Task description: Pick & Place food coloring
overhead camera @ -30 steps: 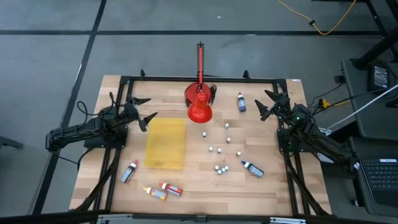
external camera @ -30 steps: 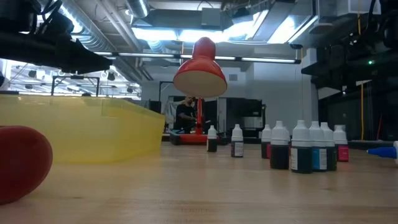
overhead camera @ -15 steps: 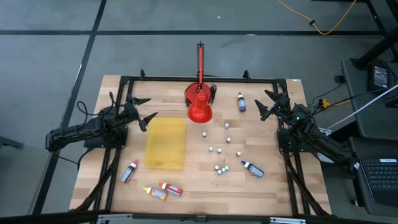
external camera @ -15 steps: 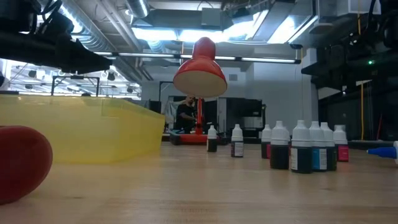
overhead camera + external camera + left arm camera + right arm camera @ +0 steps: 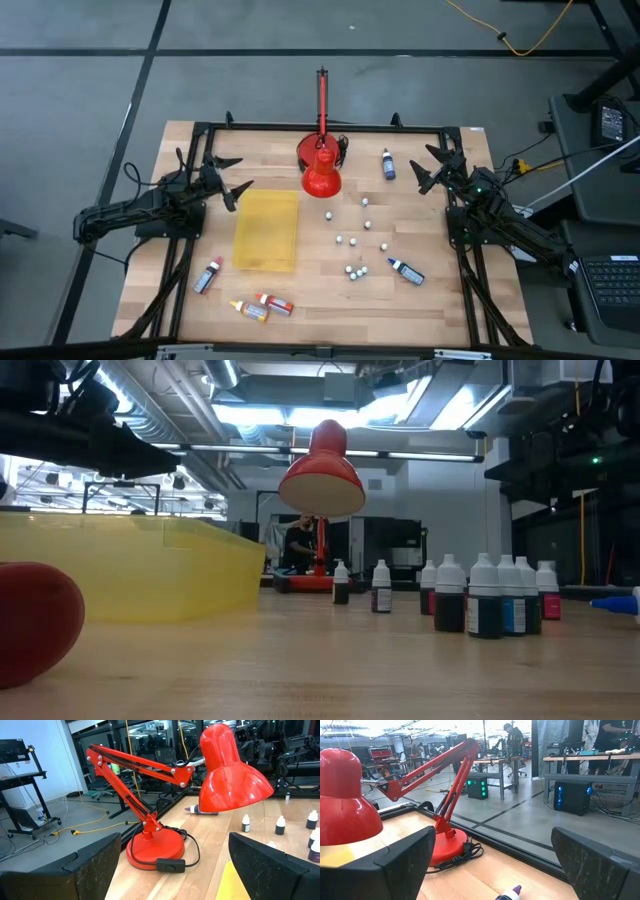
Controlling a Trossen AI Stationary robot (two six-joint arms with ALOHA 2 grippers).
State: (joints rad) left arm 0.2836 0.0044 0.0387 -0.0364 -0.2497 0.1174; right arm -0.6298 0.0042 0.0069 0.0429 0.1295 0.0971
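The food coloring bottles are scattered over the wooden table. In the high view one dark blue bottle (image 5: 388, 165) lies near the far edge and another (image 5: 406, 271) to the right of centre. A red one (image 5: 208, 275), an orange-yellow one (image 5: 248, 310) and a second red one (image 5: 275, 304) lie near the near-left corner. Several small white-capped bottles (image 5: 350, 241) stand upright mid-table, also visible as a row of bottles (image 5: 490, 595). My left gripper (image 5: 230, 181) (image 5: 175, 870) hovers open at the left, my right gripper (image 5: 428, 168) (image 5: 490, 865) open at the right, both holding nothing.
A red desk lamp (image 5: 321, 172) (image 5: 220, 770) stands at the far middle, its arm reaching beyond the far edge. A yellow tray (image 5: 267, 230) (image 5: 130, 570) lies left of centre. A black frame (image 5: 300, 128) borders the table. A person (image 5: 297, 545) is in the room behind.
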